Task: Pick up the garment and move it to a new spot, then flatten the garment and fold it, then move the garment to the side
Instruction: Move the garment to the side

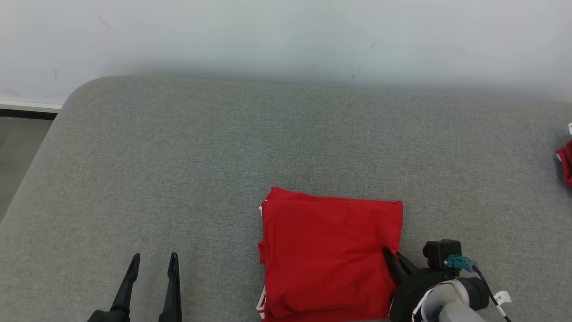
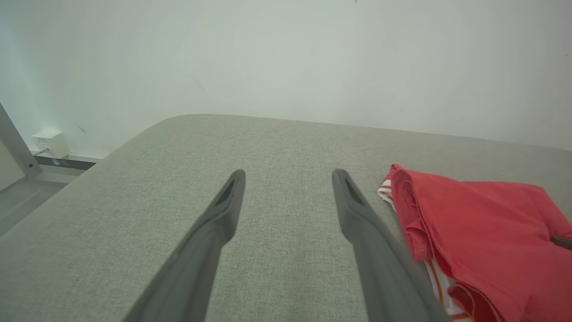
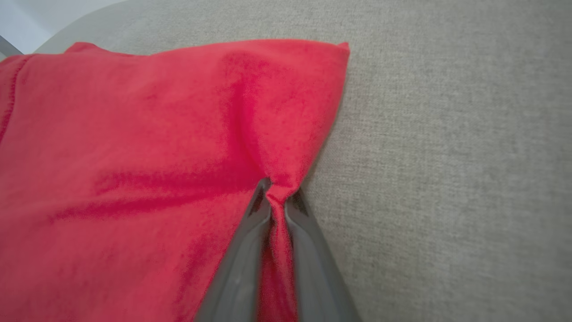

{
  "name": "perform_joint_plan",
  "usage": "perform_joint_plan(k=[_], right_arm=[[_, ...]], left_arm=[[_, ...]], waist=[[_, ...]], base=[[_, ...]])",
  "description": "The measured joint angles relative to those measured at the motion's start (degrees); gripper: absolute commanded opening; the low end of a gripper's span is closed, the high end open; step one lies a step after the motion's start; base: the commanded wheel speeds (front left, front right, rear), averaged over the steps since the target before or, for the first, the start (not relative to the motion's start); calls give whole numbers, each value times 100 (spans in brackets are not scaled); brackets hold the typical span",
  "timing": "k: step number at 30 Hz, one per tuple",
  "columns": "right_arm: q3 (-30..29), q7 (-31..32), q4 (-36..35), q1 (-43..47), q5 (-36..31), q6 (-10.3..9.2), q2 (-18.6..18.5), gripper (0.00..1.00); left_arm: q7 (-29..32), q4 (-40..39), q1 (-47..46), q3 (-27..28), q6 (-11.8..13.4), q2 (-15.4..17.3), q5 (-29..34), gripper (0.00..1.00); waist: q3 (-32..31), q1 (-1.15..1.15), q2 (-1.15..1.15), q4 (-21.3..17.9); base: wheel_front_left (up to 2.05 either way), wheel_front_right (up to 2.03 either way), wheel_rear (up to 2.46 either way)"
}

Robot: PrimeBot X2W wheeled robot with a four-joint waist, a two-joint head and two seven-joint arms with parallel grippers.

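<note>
So the red garment (image 1: 330, 255) is sitting folded into a tidy rectangle on the grey fabric-covered worktop (image 1: 178, 156), down at the near edge and a bit right of centre. Some white-and-red trim peeks out along its left side where the layers stack up. Looks to me like the flatten-and-fold part is done and what's left is shifting it off to the side.

The right tool (image 1: 391, 252) comes in from the near right and is clamped on the garment's right edge. In the right wrist view its fingers (image 3: 250, 232) are squeezed narrow with a little pleat of red cloth bunched between them, so it's a proper pinch, not just resting on top. Grabbing at the edge makes sense for a sideways pull. I can't tell how many layers it actually caught, though.

The left tool (image 1: 154, 256) hovers at the near left, jaws wide with nothing between them, clear of the garment's left side. My guess is it's parked out of the way because this is a one-handed job.

My worry is that with a single pinch point, the stack could skew or peel open when pulled. There's another bit of red cloth (image 1: 566, 163) at the right edge of the worktop, so that may be where things end up.
</note>
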Motion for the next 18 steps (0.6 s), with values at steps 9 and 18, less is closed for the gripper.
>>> perform_joint_plan(k=[9, 18], right_arm=[[437, 8, -9, -1041, 123, 1, -409, 0], [980, 455, -642, -2566, 268, 1, -1718, 0]], left_arm=[[0, -31, -353, -66, -30, -21, 2, 100], [0, -305, -797, -152, -21, -45, 64, 100]], waist=[[282, 0, 0, -187], [991, 1, 1, -517]], base=[[0, 0, 0], [0, 0, 0]])
